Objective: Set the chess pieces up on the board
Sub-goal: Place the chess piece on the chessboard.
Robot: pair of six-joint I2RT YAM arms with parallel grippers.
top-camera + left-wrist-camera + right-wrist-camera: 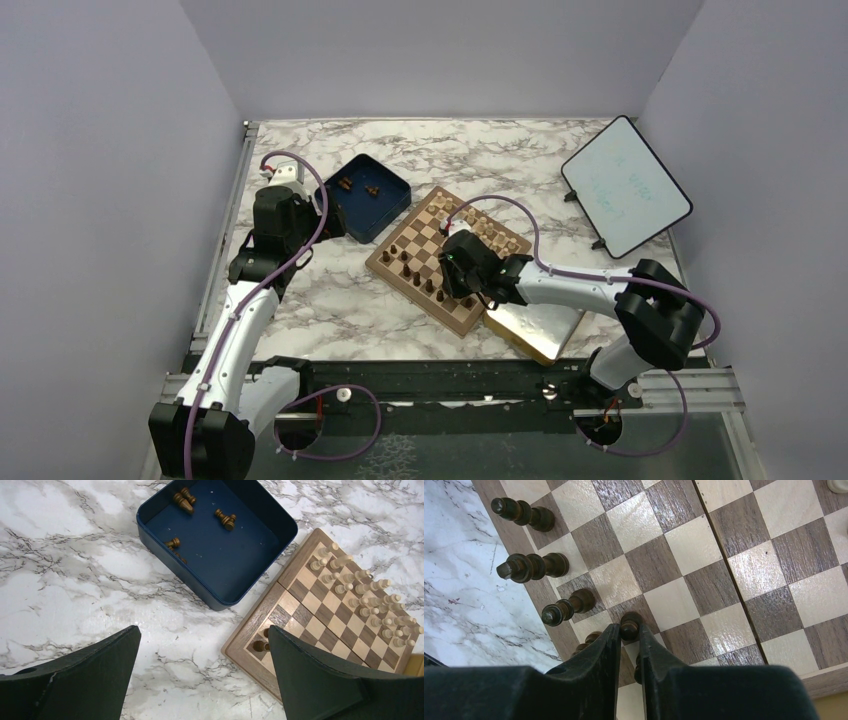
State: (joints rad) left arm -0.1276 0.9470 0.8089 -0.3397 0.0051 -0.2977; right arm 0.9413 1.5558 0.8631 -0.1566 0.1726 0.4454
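Right gripper (629, 630): jaws a narrow slit flanking a small dark brown pawn (630, 621), lower centre of the wrist view; clamped or just clear, cannot tell. Turned dark chessmen (531, 566) stand along the board (684, 545) left edge. Farther off, left gripper (202, 675) splayed wide, empty, over marble (75, 580); loose dark pieces (226, 519) lie in the blue box (225, 565), upper left.

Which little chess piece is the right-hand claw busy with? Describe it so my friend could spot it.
Find the wooden chessboard in the middle of the marble table and look at its near-left edge, where dark pieces stand in a row. One square inward stands a small round-topped dark piece. Unlike its taller neighbours, it sits between the tips of the right gripper.
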